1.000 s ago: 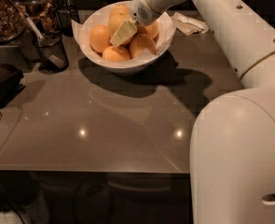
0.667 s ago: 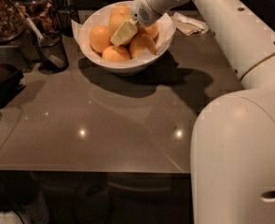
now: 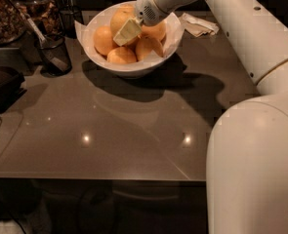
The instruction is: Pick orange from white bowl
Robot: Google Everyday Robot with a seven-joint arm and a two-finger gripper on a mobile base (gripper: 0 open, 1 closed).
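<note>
The white bowl (image 3: 169,42) stands at the back of the table and holds several oranges. The largest, paler orange (image 3: 120,19) lies at the bowl's back, beside smaller, deeper-orange fruits (image 3: 104,39). My gripper (image 3: 142,39) reaches down into the bowl from the upper right. It is closed. One pale finger (image 3: 127,31) rests just in front of the large orange. It holds the large orange.
A dark glass cup (image 3: 54,54) with a utensil stands left of the bowl, and a jar (image 3: 4,13) is behind it. A crumpled napkin (image 3: 198,25) lies right of the bowl. My white arm and base (image 3: 253,145) fill the right side.
The gripper has shifted very slightly left inside the bowl. The large orange has moved up slightly; the other oranges and the bowl have not moved.
</note>
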